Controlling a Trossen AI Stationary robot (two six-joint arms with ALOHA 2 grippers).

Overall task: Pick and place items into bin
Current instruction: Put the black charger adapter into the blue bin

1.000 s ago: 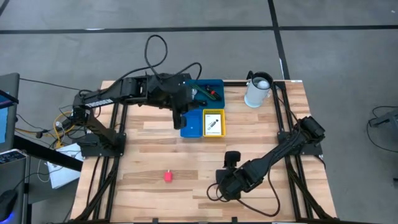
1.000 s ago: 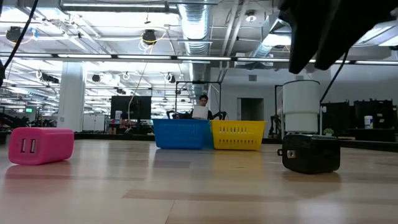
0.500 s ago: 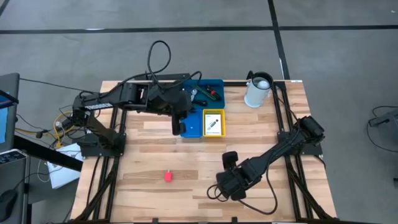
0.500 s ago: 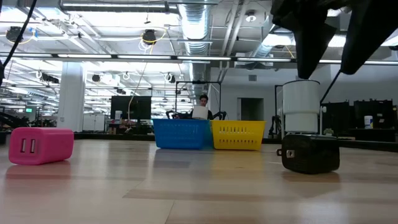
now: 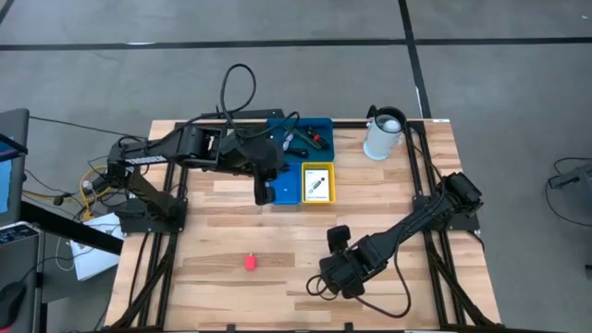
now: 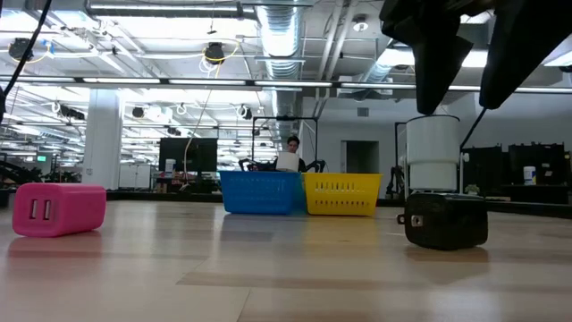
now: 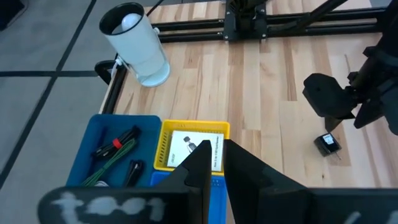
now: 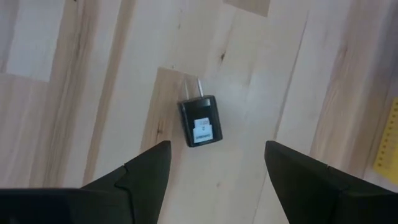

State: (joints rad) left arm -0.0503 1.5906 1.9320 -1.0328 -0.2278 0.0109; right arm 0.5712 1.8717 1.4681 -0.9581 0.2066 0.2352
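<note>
Black plug adapter [image 8: 200,122] sits on the table well in front of the yellow bin [image 5: 317,182], right gripper [image 8: 216,163] spread wide right above it, probably lining up a grab, while the left gripper [image 7: 213,158] hangs pinched shut and empty over the bins.

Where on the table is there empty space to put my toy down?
The biggest bare wood lies between the pink block and the left arm's base, and in the middle between the bins and the black plug. It is crowded at the far edge, around the bins, left gripper and white pitcher, and near the right gripper.
</note>
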